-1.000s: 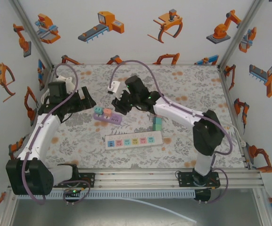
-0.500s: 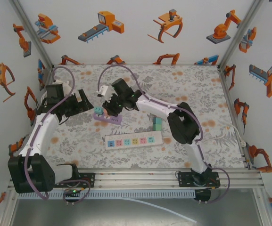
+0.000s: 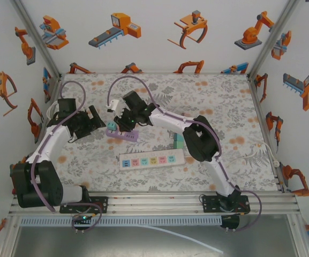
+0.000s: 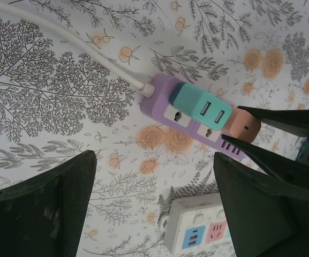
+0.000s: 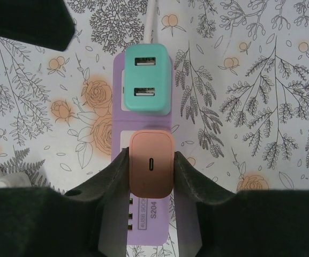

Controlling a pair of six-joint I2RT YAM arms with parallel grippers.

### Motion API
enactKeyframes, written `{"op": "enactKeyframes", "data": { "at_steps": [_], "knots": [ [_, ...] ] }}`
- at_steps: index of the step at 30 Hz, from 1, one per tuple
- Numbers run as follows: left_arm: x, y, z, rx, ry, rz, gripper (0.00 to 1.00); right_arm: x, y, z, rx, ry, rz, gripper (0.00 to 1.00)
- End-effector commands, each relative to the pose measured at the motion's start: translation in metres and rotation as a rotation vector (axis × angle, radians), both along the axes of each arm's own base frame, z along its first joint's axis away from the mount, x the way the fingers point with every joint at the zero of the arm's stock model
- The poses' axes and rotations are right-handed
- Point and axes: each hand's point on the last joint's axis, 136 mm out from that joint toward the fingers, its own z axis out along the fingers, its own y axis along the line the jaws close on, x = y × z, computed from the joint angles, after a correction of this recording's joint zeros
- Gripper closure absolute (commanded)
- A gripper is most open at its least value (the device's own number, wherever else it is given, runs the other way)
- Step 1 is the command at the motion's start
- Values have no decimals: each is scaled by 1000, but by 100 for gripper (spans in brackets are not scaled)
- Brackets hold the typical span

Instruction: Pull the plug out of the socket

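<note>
Plugs of two colours are seen seated in the purple socket strip (image 5: 150,217), which is laid on the flowered table (image 3: 224,96) just behind a white power strip (image 3: 151,159): a teal plug (image 5: 147,78) nearest the white cord (image 4: 90,53), and an orange plug (image 5: 152,170) beside it. The orange plug is clamped from both sides by the right end effector (image 5: 152,166), its pads (image 5: 117,171) pressed against the plug's flanks. The left end effector (image 4: 154,160) is held over the table left of the purple socket strip, fingers (image 4: 42,209) spread apart, nothing gripped between them.
</note>
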Motion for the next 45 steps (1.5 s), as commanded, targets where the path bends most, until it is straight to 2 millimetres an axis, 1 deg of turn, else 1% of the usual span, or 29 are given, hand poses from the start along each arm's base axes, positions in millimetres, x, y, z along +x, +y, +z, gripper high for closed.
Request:
{"op": "enactKeyframes", "data": {
  "at_steps": [1,5,9,13,19,26,33,38,42,45],
  "knots": [
    [4,-5,-15,-26,18,32,21,-6,10,14,31,-12,45,80],
    [4,-9,-36,-14,48,49,25,-6,8,22,37,-30,47,82],
    [3,-10,-52,0,75,56,27,-7,7,29,46,-35,51,83],
    [2,-8,-64,9,98,62,27,-9,9,33,62,-29,57,83],
    [2,-12,-76,8,123,46,27,-10,9,32,67,-16,51,84],
    [-9,-3,-100,105,199,68,30,-10,10,40,96,-12,46,84],
    [-15,0,-109,164,235,64,33,-7,13,53,131,-13,21,84],
    [-18,1,-113,187,253,62,33,3,16,65,181,14,-39,85],
    [-17,2,-114,196,259,63,33,6,16,67,178,0,-47,88],
    [-18,2,-115,199,265,67,33,3,14,62,125,-58,-22,90]
  ]
}}
